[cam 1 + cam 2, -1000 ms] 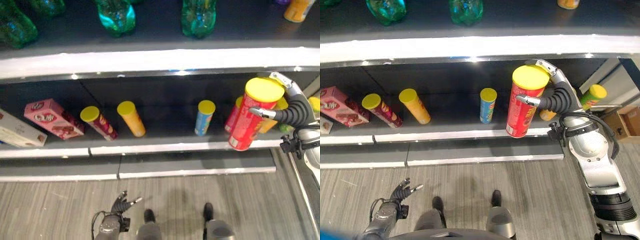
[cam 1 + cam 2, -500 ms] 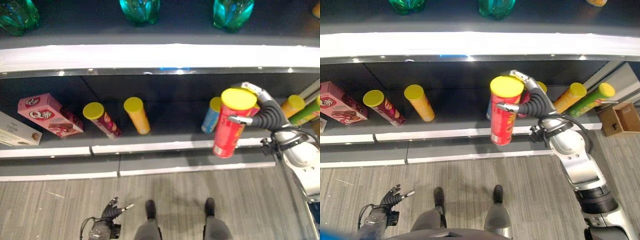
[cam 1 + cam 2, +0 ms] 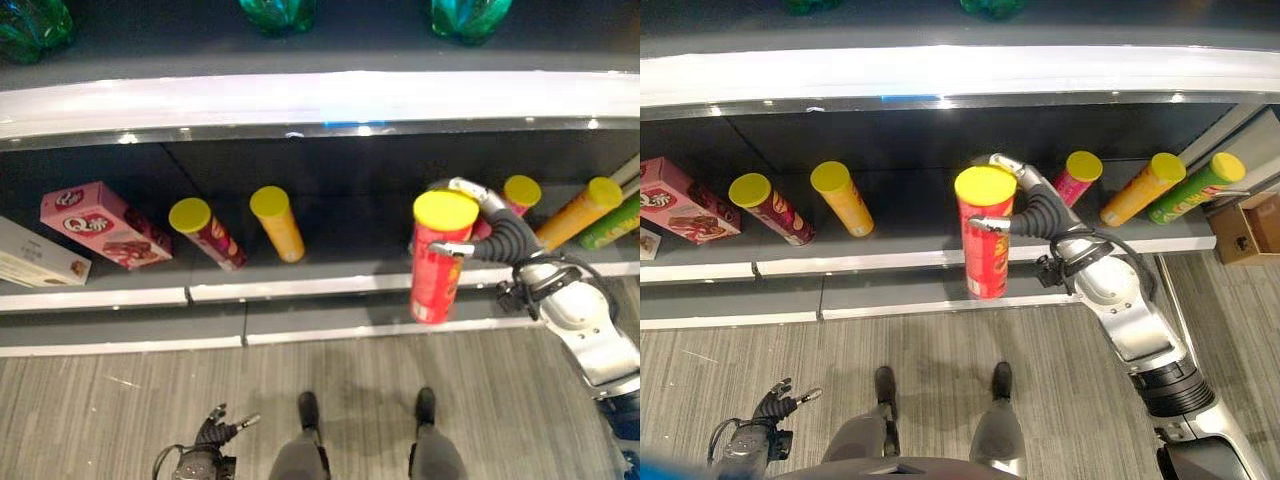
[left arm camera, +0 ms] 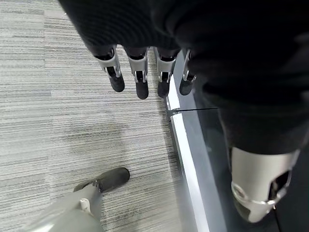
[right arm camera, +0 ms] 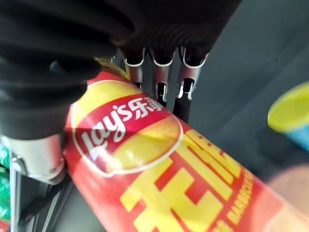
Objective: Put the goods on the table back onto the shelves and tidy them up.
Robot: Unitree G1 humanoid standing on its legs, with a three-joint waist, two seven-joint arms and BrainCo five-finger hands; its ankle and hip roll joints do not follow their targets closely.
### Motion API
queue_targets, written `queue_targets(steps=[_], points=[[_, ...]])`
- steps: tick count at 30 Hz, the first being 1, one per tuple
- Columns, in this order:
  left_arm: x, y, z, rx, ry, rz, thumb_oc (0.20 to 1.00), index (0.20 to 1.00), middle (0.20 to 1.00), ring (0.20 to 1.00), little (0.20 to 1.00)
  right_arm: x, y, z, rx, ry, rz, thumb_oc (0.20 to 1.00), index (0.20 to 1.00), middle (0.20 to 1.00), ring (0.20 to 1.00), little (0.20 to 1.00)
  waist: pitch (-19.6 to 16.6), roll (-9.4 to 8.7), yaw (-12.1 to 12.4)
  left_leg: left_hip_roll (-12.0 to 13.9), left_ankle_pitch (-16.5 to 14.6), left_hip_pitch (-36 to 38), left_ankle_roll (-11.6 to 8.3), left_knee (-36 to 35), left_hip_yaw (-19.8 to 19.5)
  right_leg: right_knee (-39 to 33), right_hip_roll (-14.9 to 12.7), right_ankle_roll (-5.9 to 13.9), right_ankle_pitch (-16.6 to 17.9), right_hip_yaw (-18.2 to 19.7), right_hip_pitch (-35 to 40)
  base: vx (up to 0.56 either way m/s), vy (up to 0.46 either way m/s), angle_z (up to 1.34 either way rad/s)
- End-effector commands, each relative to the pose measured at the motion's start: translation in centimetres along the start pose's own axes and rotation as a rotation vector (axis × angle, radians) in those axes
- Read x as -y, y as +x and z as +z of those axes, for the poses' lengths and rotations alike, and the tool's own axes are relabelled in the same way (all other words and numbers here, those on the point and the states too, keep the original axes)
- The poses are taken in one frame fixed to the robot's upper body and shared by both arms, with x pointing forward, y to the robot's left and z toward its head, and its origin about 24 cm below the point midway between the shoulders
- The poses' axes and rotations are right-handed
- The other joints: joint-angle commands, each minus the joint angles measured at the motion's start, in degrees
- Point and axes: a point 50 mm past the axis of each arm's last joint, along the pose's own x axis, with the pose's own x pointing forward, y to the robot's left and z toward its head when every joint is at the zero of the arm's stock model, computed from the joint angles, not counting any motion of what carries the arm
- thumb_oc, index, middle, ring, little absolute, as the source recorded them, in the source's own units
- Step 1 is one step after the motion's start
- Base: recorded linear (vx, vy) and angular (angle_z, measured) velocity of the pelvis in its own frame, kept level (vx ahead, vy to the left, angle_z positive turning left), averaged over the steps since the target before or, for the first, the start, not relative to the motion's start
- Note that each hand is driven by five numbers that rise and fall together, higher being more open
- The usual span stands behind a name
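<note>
Holding a red can (image 3: 986, 240) upright by its upper part, the right hand (image 3: 1025, 212) is wrapped round it, in front of the shelf (image 3: 890, 263) edge at 12 o'clock, likely to stand it in the open gap. Maroon can (image 3: 768, 207) and yellow can (image 3: 841, 197) stand at 10. Left hand (image 4: 140, 72) hangs low at 7, fingers relaxed, holding nothing.

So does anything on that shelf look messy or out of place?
Nothing is spilled or damaged. The cans on the shelf stand widely spaced, not in a neat row. The red can is not yet shelved: the right hand holds it upright before the shelf.
</note>
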Motion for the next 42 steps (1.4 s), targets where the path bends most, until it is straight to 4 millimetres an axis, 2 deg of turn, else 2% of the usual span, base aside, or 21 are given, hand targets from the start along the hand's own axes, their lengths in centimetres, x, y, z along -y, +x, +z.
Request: queue_targets(steps=[1,7,14,25,33,42], points=[[-0.9,0.5,1.2,0.039,0.025,0.030,1.000,1.000,1.000,1.000,1.000,1.9,2.4,3.8,0.208,-0.098,-0.014,0.200,0.200,0.200,0.200,0.200,0.70,1.23,1.37,0.88,-6.40,3.14,-0.49,1.21,-2.17,4.68,-3.34,4.97,-4.17,-0.98,2.89,0.00,0.000,0.00],[-0.1,0.7,1.6,0.046,0.030,0.012,1.000,1.000,1.000,1.000,1.000,1.3,3.5,4.9,0.270,-0.080,0.007,0.200,0.200,0.200,0.200,0.200,0.65,0.37,2.20,1.54,-6.12,3.13,-0.72,1.32,-2.64,4.71,-3.04,4.85,-4.67,-1.77,3.35,0.00,-0.020,0.00],[0.5,0.6,1.3,0.038,0.034,-0.004,1.000,1.000,1.000,1.000,1.000,1.1,4.8,5.1,0.286,-0.063,-0.008,0.200,0.200,0.200,0.200,0.200,0.94,0.25,3.12,1.84,-5.86,2.96,-0.92,1.42,-3.34,5.28,-3.01,4.64,-5.50,-2.55,3.62,0.01,-0.032,0.05],[0.6,0.6,1.6,0.050,0.075,-0.019,1.000,1.000,1.000,1.000,1.000,2.1,6.9,3.5,0.193,-0.190,-0.108,0.200,0.200,0.200,0.200,0.200,2.82,2.31,5.68,1.76,-4.42,0.02,-1.52,1.53,-5.95,6.31,-3.39,4.18,-6.26,-5.17,2.71,0.00,-0.029,0.13],[1.0,0.7,2.3,0.076,0.089,-0.033,1.000,1.000,1.000,1.000,1.000,2.5,8.1,3.5,0.182,-0.256,-0.147,0.200,0.200,0.200,0.200,0.200,3.63,3.04,6.55,1.99,-3.71,-1.66,-1.91,1.35,-7.27,6.10,-3.06,3.81,-6.59,-6.24,2.35,0.01,-0.030,0.10],[1.7,1.0,4.2,0.144,0.090,-0.055,1.000,1.000,1.000,1.000,1.000,4.9,9.1,2.9,0.127,-0.386,-0.265,0.200,0.200,0.200,0.200,0.200,4.76,3.50,7.18,2.17,-2.93,-3.69,-2.17,1.09,-8.47,6.12,-2.53,3.57,-6.78,-6.82,1.04,0.00,-0.014,0.07]])
